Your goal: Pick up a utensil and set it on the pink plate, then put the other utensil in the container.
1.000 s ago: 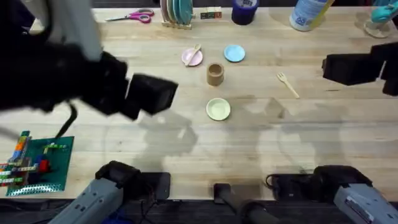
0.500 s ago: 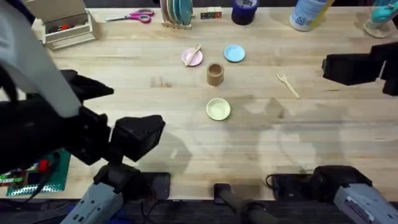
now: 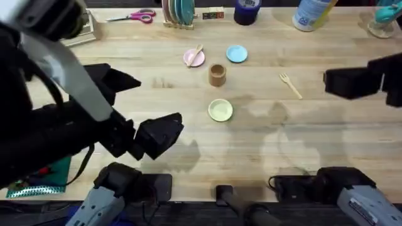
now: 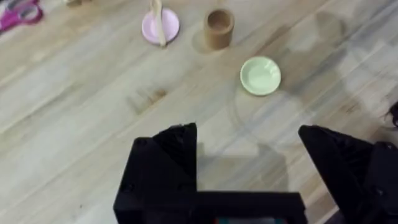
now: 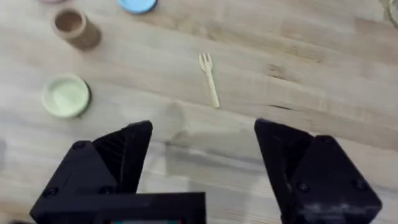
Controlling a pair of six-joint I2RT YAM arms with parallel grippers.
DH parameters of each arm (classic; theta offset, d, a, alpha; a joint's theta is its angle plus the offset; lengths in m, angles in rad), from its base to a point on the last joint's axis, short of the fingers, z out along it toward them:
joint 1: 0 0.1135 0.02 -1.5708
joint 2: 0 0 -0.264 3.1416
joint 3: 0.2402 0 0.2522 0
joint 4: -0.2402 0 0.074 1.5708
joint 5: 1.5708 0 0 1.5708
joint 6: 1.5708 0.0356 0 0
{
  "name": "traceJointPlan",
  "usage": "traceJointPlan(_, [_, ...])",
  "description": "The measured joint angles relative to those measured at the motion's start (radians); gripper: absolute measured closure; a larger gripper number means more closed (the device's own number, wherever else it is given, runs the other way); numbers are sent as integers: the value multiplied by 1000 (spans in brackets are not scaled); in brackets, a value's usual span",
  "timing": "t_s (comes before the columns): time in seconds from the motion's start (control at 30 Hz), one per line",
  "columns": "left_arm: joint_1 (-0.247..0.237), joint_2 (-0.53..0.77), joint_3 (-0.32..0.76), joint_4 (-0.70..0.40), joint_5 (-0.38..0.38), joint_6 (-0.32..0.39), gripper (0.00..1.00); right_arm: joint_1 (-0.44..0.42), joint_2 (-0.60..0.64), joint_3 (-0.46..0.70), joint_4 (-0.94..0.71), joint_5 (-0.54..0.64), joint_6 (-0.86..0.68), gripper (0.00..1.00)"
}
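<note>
Wooden spoon lies across the pink plate.

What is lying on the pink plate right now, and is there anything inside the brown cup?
The wooden spoon lies across the pink plate, one end sticking out past the rim. The brown cup looks empty from the left wrist view, though its bottom is in shadow.

Blue plate cut by frame edge; scissors too.
</note>
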Motion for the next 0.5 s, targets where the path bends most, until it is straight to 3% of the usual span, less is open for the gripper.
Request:
traceJointPlan(0.27, [0,-5,-1,8,14,6,5,0,56,1,-59,18,-237,3])
traceJointPlan(0.5, [0,-5,-2,7,15,7,6,-2,244,2,-55,39,-308,5])
